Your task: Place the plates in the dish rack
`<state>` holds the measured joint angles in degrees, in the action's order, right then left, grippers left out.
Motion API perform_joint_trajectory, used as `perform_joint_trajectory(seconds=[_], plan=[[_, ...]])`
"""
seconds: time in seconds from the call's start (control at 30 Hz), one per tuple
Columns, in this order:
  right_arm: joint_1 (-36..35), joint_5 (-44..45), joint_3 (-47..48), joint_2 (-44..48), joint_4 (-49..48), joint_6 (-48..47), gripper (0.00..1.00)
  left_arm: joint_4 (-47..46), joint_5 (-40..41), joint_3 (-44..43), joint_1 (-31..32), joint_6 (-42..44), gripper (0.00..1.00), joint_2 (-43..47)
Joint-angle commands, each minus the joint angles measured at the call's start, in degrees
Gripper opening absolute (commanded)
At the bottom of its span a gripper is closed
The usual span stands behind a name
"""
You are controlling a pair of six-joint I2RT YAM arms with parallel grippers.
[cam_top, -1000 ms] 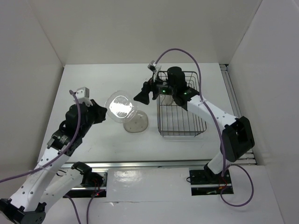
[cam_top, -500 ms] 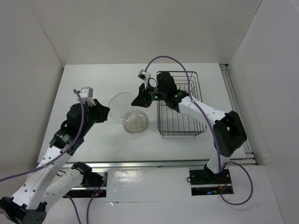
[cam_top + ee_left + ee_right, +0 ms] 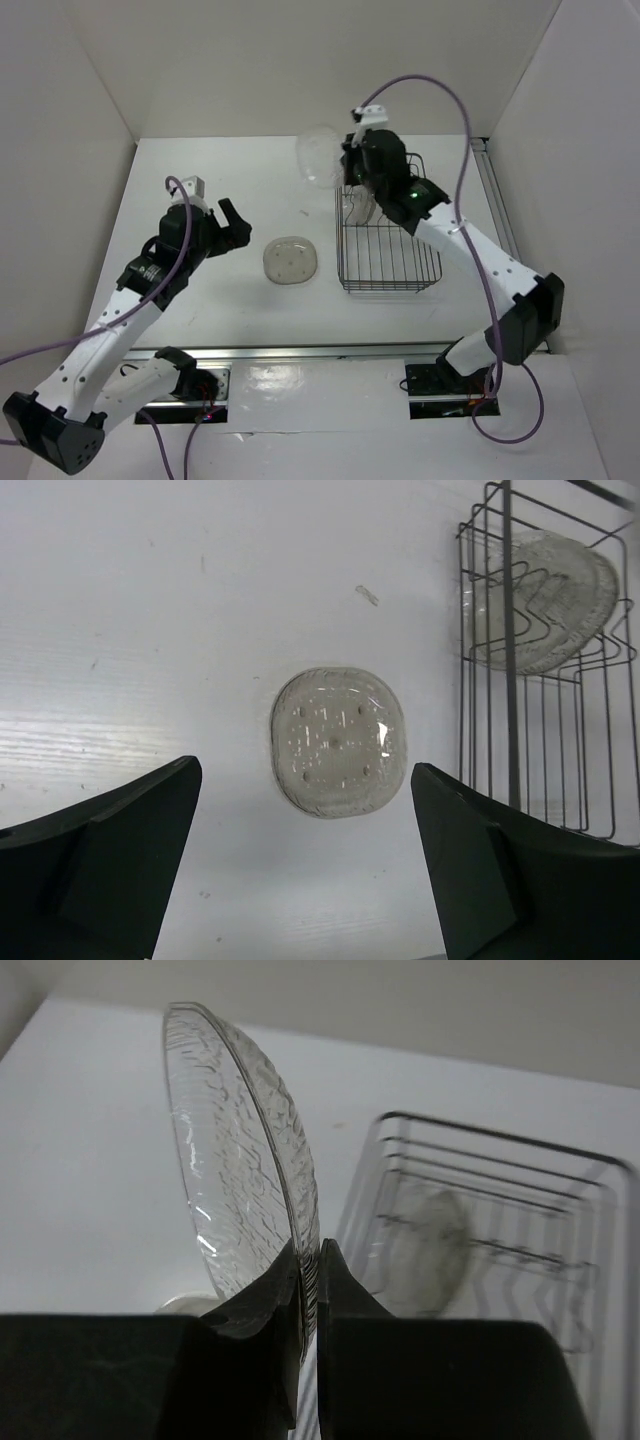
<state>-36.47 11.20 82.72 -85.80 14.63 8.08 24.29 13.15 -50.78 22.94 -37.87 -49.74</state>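
Translucent plastic: a clear plate (image 3: 240, 1180) is pinched at its rim by the right hand (image 3: 310, 1260), fingers closed on it, and held on edge in the air near the far left corner of the dish rack (image 3: 341, 250). Another plate (image 3: 545, 600) stands inside the rack. The left hand (image 3: 232, 228), spread wide and empty, hovers near a dotted grey plate (image 3: 291, 260) lying flat on the white surface (image 3: 200, 170).

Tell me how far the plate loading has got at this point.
Done: at least one plate sits in the dish rack. In hand: the right gripper is shut on a clear plate, held on edge near the rack. To do: a dotted plate lies flat on the table under the open left gripper.
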Motion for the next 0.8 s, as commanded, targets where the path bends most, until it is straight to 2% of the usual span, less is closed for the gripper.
perform_joint_trajectory(seconds=[0.0,0.07,0.2,0.27,0.4,0.53,0.77], plan=[[2.97,29.36,4.38,6.68,9.87,2.19,0.00,3.64,1.27,-3.61,-1.75,-1.77,1.00,-3.52],[4.73,36.92,3.86,7.84,12.34,2.73,0.00,3.66,-2.15,-3.62,-3.07,-1.77,1.00,-5.72],[10.78,41.96,2.36,8.54,16.99,4.05,0.00,2.52,-6.46,-3.62,-5.00,-2.30,1.00,-6.95],[12.64,41.28,1.14,8.02,17.62,4.67,0.00,2.51,-7.17,-3.62,-5.01,-2.30,1.00,-6.95],[16.51,33.82,-0.45,6.44,15.78,6.07,0.00,1.99,-7.70,-1.87,-5.01,-3.35,1.00,-5.82],[16.52,31.60,1.22,0.99,16.14,7.91,0.00,2.59,-7.09,-1.34,-5.01,-3.88,1.00,-4.32],[12.39,31.60,0.51,-4.63,14.46,8.45,0.00,3.22,-6.47,-0.81,-5.01,-4.41,1.00,-3.17]])
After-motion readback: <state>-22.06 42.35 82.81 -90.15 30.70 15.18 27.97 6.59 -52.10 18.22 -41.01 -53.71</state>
